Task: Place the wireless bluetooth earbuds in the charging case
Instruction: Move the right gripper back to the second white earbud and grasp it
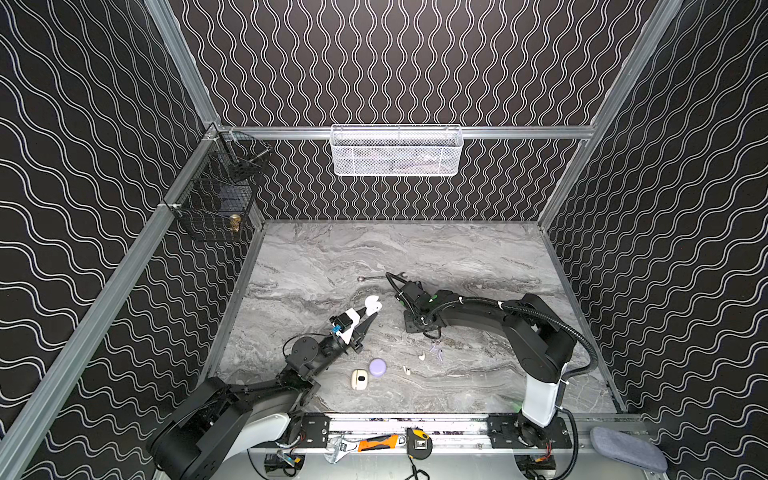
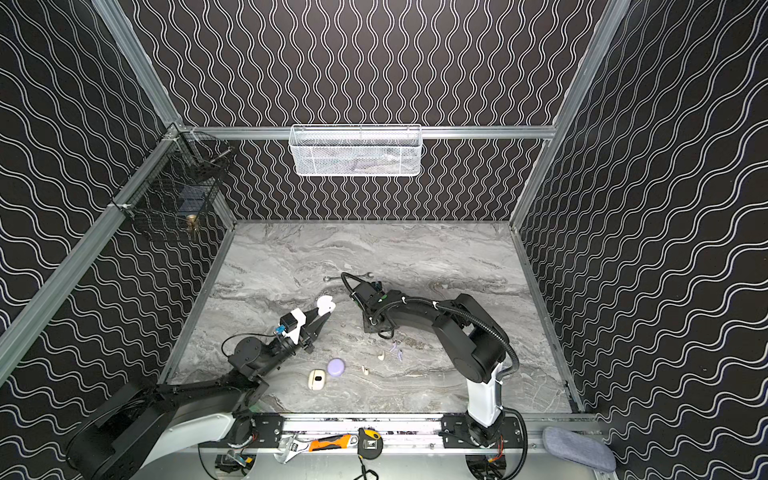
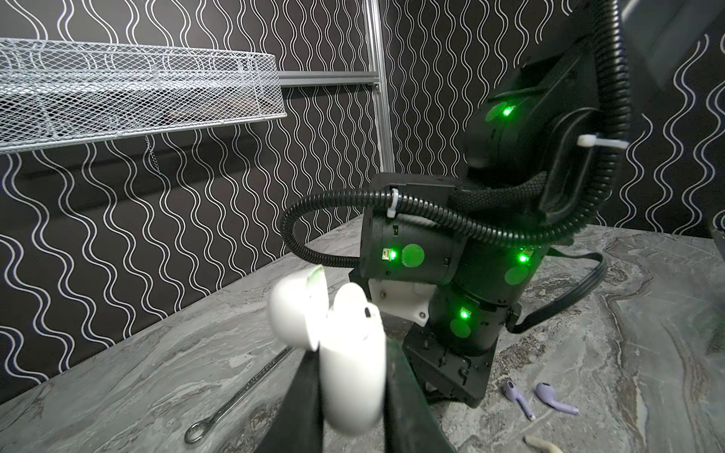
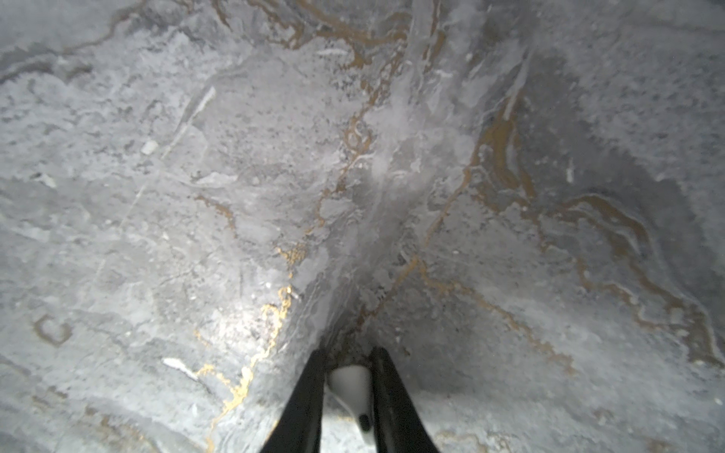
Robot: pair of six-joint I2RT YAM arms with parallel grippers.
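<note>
My left gripper point(image 3: 349, 353) is shut on the white charging case point(image 3: 349, 376), held off the marble table with its lid hinged open; both top views show the case point(image 1: 372, 306) point(image 2: 325, 305). My right gripper point(image 4: 349, 353) points straight down at the table, part open around a white stemmed earbud point(image 4: 351, 386) close to the surface. From above, its wrist point(image 1: 419, 309) hides the fingers. Two lavender earbuds point(image 1: 436, 351) point(image 3: 518, 396), a cream earbud point(image 1: 422, 356) and another small pale earbud point(image 1: 406, 370) lie loose in front of the right arm.
A shut lavender case point(image 1: 377, 367) and a cream case point(image 1: 358, 379) sit near the front middle. A slim steel wrench point(image 1: 376, 277) lies behind the right wrist. A white mesh basket point(image 1: 397, 151) hangs on the back wall and a black wire basket point(image 1: 216, 195) at the left.
</note>
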